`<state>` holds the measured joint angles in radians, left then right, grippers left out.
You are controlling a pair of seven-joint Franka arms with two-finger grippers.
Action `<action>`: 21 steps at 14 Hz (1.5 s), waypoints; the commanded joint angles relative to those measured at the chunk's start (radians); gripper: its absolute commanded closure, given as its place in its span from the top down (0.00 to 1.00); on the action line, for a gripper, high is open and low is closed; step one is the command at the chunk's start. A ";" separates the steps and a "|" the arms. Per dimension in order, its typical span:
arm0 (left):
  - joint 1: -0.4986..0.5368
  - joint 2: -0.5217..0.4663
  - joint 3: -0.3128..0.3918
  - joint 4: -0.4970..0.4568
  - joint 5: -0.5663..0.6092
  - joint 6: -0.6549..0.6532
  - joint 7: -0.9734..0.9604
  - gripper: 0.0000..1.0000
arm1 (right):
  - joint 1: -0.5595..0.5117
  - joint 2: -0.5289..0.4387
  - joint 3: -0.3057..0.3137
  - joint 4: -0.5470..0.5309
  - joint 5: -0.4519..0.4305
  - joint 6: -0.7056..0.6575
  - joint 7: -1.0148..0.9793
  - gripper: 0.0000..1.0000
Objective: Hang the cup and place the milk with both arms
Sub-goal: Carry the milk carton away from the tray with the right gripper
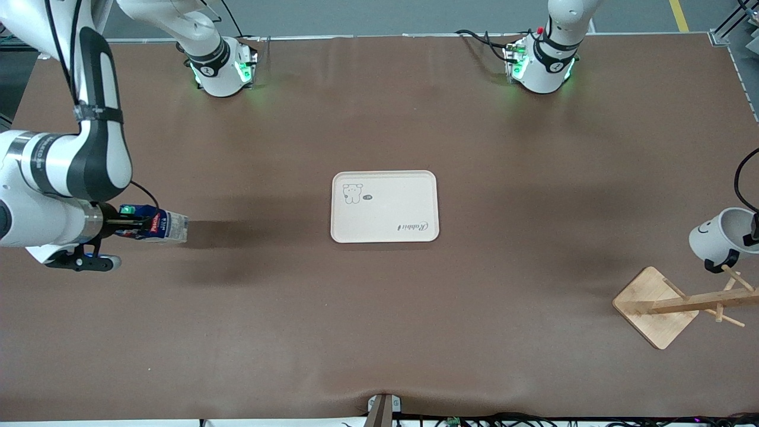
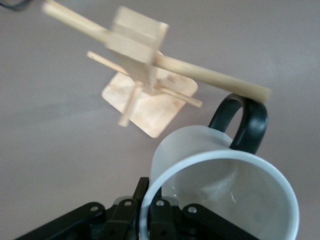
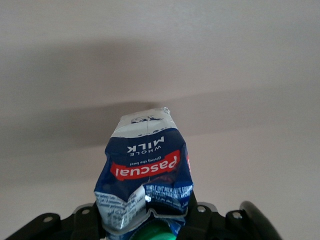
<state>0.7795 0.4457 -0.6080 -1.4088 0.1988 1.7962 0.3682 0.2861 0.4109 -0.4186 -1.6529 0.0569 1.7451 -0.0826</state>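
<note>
A: Front view. Where are the task's things?
B: The right gripper (image 1: 133, 225), mid-left of frame, pinches the milk (image 1: 160, 227) near its cap, carton lying sideways over bare table. The cup (image 1: 714, 237) hangs at the right edge, just above the rack (image 1: 676, 305); the tray (image 1: 384, 206) sits centre, with open room all round.

A: Left wrist view?
B: The left gripper (image 2: 150, 212) is clamped on the cup's (image 2: 225, 185) rim. It looks rigid, probably smooth and breakable. The handle (image 2: 242, 122) touches the tip of a rack (image 2: 145, 65) peg.

A: Right wrist view?
B: The milk (image 3: 145, 170) is crumpled where the fingers (image 3: 192, 220) squeeze it, so likely light and soft; a gentle hold looks right.
</note>
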 commanded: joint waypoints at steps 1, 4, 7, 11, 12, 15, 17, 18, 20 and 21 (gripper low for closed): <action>-0.006 -0.022 -0.032 0.014 -0.022 -0.078 -0.046 0.00 | -0.033 -0.024 0.012 -0.111 -0.012 0.095 -0.051 0.00; -0.005 -0.022 -0.035 0.024 -0.012 -0.080 -0.034 0.00 | -0.051 -0.024 0.012 -0.156 0.014 0.123 -0.051 0.94; -0.011 -0.019 -0.036 0.047 -0.009 -0.075 -0.029 0.00 | -0.050 -0.023 0.012 -0.153 0.015 0.116 -0.049 1.00; -0.014 -0.005 -0.026 0.059 -0.004 -0.028 0.018 0.00 | -0.047 -0.029 0.012 -0.149 0.020 0.090 -0.051 1.00; -0.014 -0.001 -0.024 0.060 0.014 -0.002 0.043 0.00 | -0.048 -0.029 0.012 -0.149 0.021 0.086 -0.051 1.00; -0.009 0.018 -0.023 0.062 0.024 0.049 0.049 0.00 | -0.045 -0.029 0.014 -0.092 0.040 0.015 -0.048 1.00; -0.012 0.031 -0.003 0.062 0.022 0.078 0.055 0.00 | -0.044 -0.024 0.014 -0.030 0.043 -0.053 -0.046 1.00; -0.014 0.039 0.003 0.062 0.022 0.101 0.069 0.00 | -0.042 -0.024 0.014 -0.022 0.043 -0.056 -0.046 1.00; -0.011 0.050 0.013 0.064 0.022 0.129 0.100 0.00 | -0.042 -0.024 0.015 -0.013 0.041 -0.056 -0.048 1.00; -0.006 0.060 0.013 0.067 0.022 0.140 0.107 0.00 | -0.042 -0.024 0.015 0.005 0.041 -0.059 -0.049 1.00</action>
<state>0.7740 0.4838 -0.5975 -1.3699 0.2063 1.9193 0.4512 0.2482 0.3951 -0.4106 -1.6685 0.0890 1.7029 -0.1257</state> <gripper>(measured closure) 0.947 0.000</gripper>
